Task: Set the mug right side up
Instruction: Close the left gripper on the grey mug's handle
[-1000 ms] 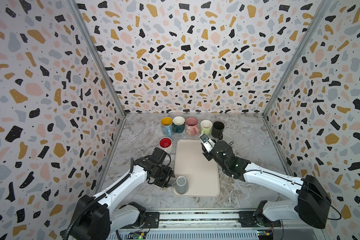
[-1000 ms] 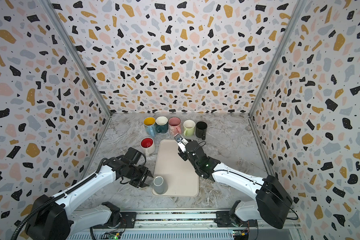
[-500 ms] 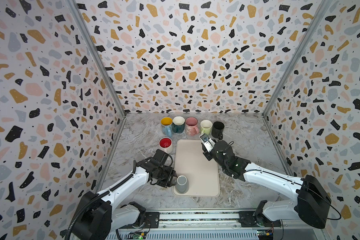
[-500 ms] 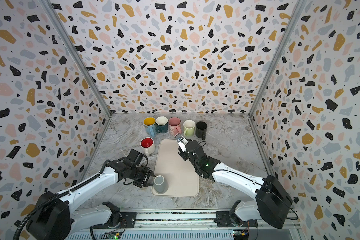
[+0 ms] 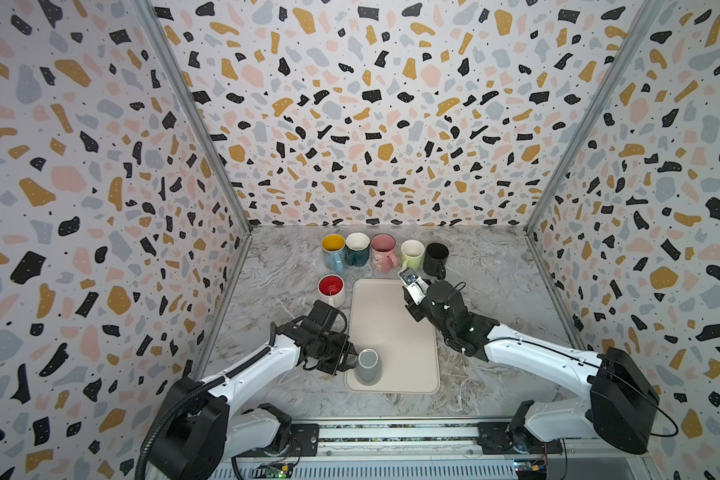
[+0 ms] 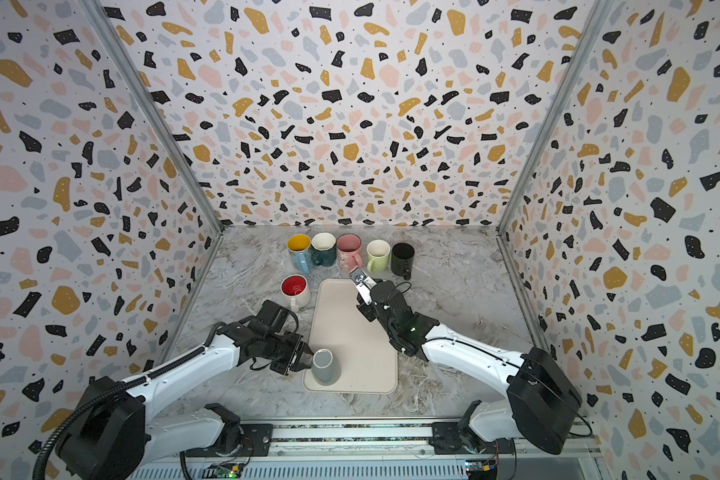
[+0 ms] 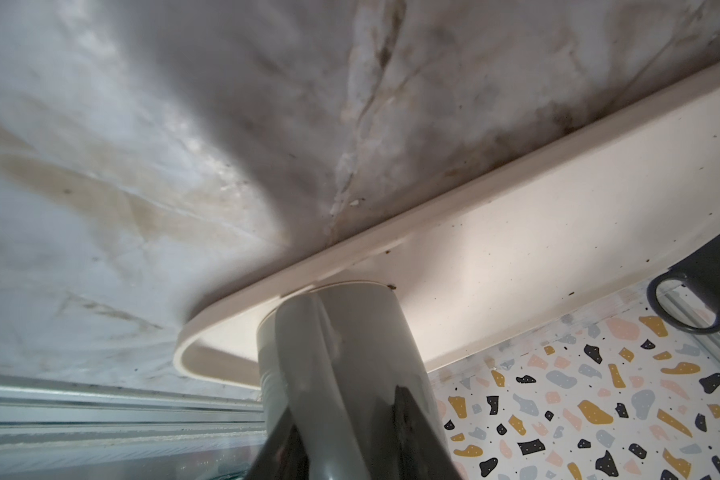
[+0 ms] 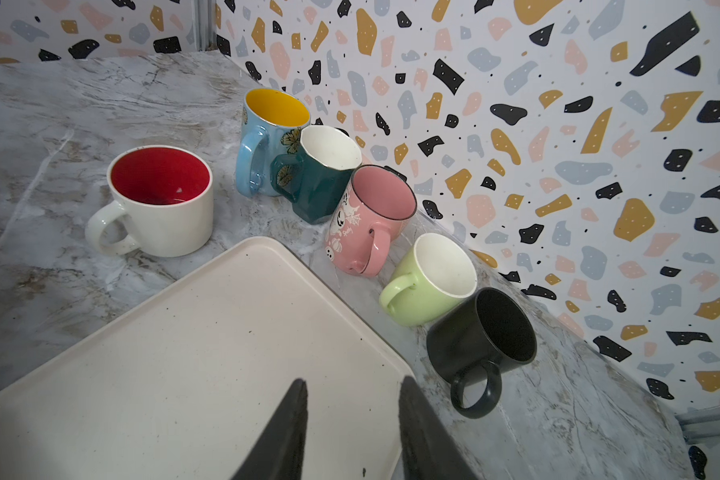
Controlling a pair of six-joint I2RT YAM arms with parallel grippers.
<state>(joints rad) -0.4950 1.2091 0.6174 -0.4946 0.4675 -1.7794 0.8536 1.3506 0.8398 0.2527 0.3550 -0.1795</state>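
Left fingers [image 7: 410, 428] astride mug [image 5: 367, 365], grip unclear, right fingers [image 8: 287, 436] apart, marble tabletop [image 5: 495, 282], terrazzo walls [image 5: 371, 124]

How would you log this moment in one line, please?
grey mug: upside down on tray | left gripper: at mug, grip unclear | right gripper: open, empty

Robot test booth in a lab: terrazzo-print panels [image 5: 371, 124] are boxing in the right pincer [image 8: 353, 380] ahead and on both sides, aluminium posts [image 5: 592, 116] are joining them, marble-look tabletop [image 5: 495, 270] is lying beneath it, arm rail [image 5: 391, 434] with bare circuit board [image 5: 277, 471] is running behind it
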